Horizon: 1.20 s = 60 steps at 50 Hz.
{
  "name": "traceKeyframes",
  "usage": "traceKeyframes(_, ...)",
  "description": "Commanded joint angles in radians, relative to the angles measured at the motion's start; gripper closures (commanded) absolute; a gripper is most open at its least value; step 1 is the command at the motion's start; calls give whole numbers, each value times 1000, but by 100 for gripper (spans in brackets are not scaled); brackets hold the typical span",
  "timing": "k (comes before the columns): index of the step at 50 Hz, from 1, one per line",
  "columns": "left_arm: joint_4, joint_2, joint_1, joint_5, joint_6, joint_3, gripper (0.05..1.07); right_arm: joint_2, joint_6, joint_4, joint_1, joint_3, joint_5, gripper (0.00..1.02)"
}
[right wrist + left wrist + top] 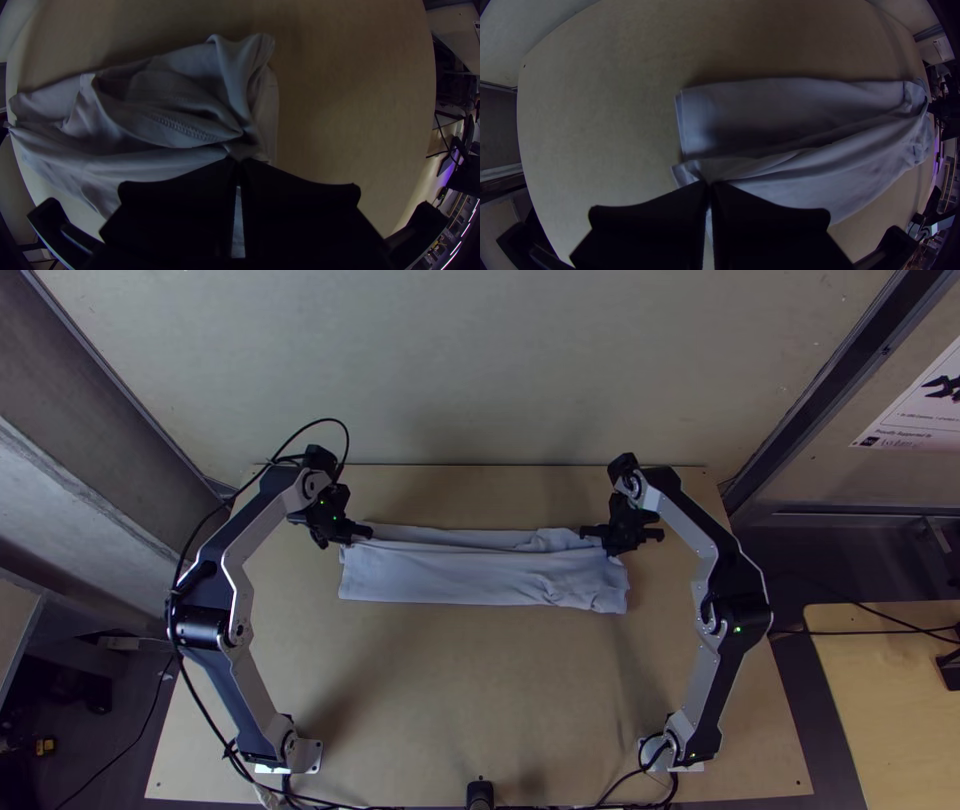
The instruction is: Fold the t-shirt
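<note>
1. A pale T-shirt (450, 575) lies folded into a long, narrow band across the wooden tabletop (430, 700), beyond the bases of two robot arms and between their hands.
2. The left hand (347, 538), its fingers closed together, pinches the shirt's fabric near the band's left end. In the left wrist view, creases fan out from the grip, and another layer lies flat beside the pinched one.
3. The right hand (614, 550), also closed, grips fabric near the band's right end, where the cloth is rumpled. Loose folds and a line of stitching (182, 127) show beside its fingertips in the right wrist view.
4. The band's near edge runs fairly straight; its far side is looser, bunched toward the right.
5. At right, a printed sheet (915, 410) hangs on the wall above a second wooden table (880, 700).
</note>
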Motion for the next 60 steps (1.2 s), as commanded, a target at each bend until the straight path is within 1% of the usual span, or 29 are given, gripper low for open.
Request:
traceKeyframes(1,26,22,13,-11,13,35,100,63,-15,4,-19,55,36,93)
traceKeyframes(2,37,22,13,-11,8,35,90,71,-15,4,-20,60,37,87)
traceKeyframes(3,40,20,13,-11,5,35,75,77,-13,4,-23,65,39,78)
traceKeyframes(4,40,20,12,-11,5,36,53,84,-10,4,-26,66,42,67)
traceKeyframes(5,40,20,9,-11,4,33,33,91,-9,4,-28,66,42,58)
traceKeyframes(6,37,19,7,-14,4,32,16,94,-9,4,-29,63,42,49)
traceKeyframes(7,37,17,4,-17,4,30,10,95,-9,4,-31,60,42,40)
traceKeyframes(10,41,16,1,-19,10,27,10,100,-21,4,-37,43,42,17)
traceKeyframes(11,41,17,1,-19,12,29,10,101,-27,4,-39,38,45,12)
traceKeyframes(13,41,14,4,-19,8,27,10,106,-32,-2,-42,45,85,8)
traceKeyframes(15,41,10,9,-17,4,23,10,111,-29,-17,-42,61,151,5)
traceKeyframes(16,43,3,10,-17,4,20,10,111,-26,-30,-42,69,175,4)
traceKeyframes(21,46,-23,32,-5,-4,15,10,68,-16,-48,-51,84,244,4)
traceKeyframes(24,44,-43,48,10,-10,12,10,25,-13,-50,-62,86,249,4)
traceKeyframes(27,40,-64,70,49,-11,4,10,-21,-4,-51,-79,97,249,4)
traceKeyframes(38,32,-116,160,225,-11,-56,10,-153,-4,-51,-121,153,247,4)
traceKeyframes(47,34,-119,249,429,-16,-100,10,-204,4,-103,-131,258,241,4)
traceKeyframes(53,47,-105,279,478,-15,-134,10,-219,8,-163,-131,351,230,4)
traceKeyframes(57,55,-93,291,506,-5,-154,10,-221,11,-208,-129,440,201,4)
traceKeyframes(60,92,-89,303,529,-2,-180,10,-219,19,-240,-129,506,183,4)
